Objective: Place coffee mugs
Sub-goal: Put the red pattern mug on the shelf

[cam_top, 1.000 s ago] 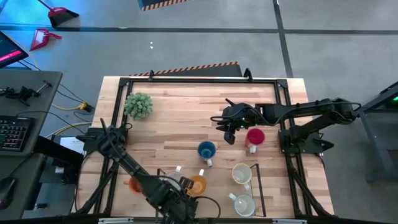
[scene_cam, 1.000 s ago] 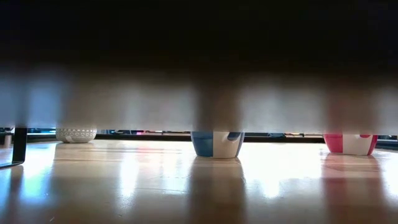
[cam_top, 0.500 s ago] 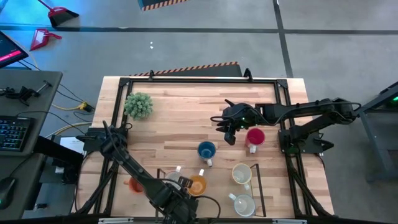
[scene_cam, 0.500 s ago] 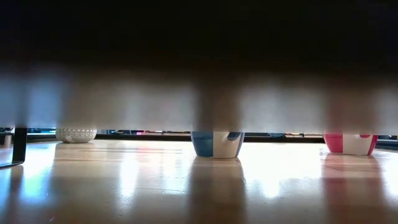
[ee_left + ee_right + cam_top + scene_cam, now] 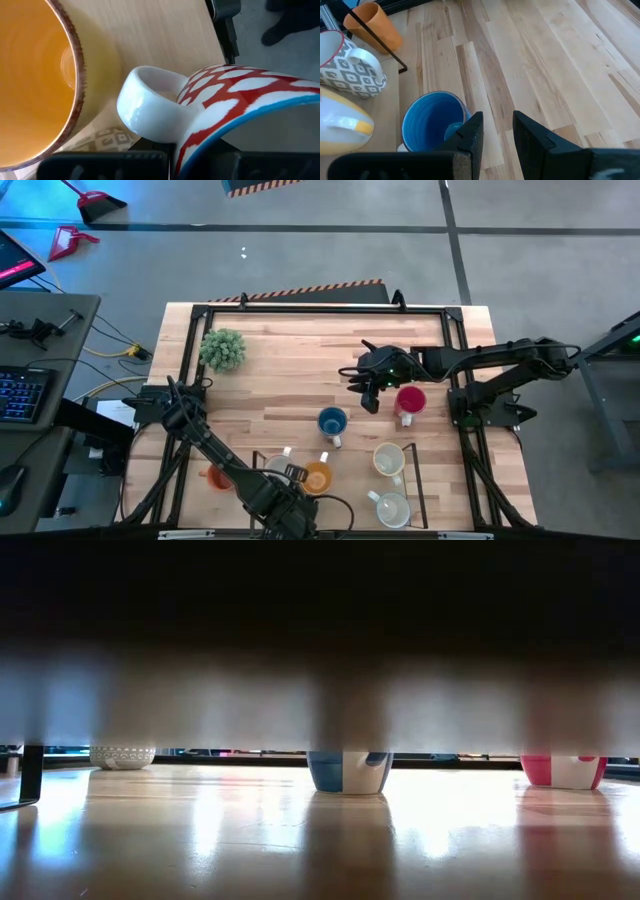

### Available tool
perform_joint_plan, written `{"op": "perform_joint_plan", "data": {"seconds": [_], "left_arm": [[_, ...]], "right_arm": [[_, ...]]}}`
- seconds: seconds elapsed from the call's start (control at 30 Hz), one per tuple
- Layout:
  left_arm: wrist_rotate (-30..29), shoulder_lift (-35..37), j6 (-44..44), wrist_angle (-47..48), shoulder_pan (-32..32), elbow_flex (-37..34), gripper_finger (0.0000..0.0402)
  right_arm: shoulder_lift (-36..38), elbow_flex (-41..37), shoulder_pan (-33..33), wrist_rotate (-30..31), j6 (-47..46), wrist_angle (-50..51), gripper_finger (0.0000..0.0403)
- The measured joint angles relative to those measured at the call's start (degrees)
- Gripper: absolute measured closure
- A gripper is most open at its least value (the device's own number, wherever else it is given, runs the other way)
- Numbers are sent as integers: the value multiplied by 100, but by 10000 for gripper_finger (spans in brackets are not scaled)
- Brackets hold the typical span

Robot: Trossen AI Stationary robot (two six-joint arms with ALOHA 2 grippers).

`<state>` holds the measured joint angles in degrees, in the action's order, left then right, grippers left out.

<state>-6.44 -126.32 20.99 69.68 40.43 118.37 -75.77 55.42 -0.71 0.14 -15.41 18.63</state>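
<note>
Looking down on the tabletop (image 5: 290, 380): the blue mug (image 5: 332, 422) sits near the middle, blue inside, with a white handle pointing to 6 o'clock. In the low view it shows a blue-and-white patterned wall. At 2 o'clock from it stands the red mug (image 5: 409, 401), pink-red inside, red and white outside in the low view.

The right gripper (image 5: 367, 392) hangs just beside the red mug, at its 9 o'clock, apart from it. In its wrist view the jaws stand a little apart with nothing between them, above the blue mug's rim.

Along the near edge stands a thin dark wire frame (image 5: 412, 480). A cream mug (image 5: 388, 459) sits at 4 o'clock from the blue one, a white mug (image 5: 391, 509) below it at 6 o'clock. An orange mug (image 5: 317, 477) sits at 6 o'clock from the blue one, and a second orange mug (image 5: 214, 476) lies far over at 8 o'clock.

The left gripper (image 5: 285, 477) is down by the first orange mug, jaws closed together. Its wrist view shows a mug with a red-and-white pattern (image 5: 240, 100), blue rim and glossy white handle, close against the jaws; whether it is gripped I cannot tell. Beside it, the orange mug's glazed inside has a brown speckled rim.

The plant (image 5: 222, 349) stands at 10 o'clock.
</note>
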Motion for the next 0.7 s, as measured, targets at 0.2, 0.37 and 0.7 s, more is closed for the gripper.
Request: {"op": "perform_joint_plan", "data": {"seconds": [0.2, 0.37, 0.7], "left_arm": [[-7, 0, 47, 85, -1, -30, 394], [-7, 0, 115, 118, -1, -128, 394], [-7, 4, 253, 66, -10, -133, 355]], "right_arm": [[0, 0, 1, 1, 43, 0, 318], [0, 0, 0, 1, 43, 0, 318], [0, 0, 0, -6, 43, 0, 318]]}}
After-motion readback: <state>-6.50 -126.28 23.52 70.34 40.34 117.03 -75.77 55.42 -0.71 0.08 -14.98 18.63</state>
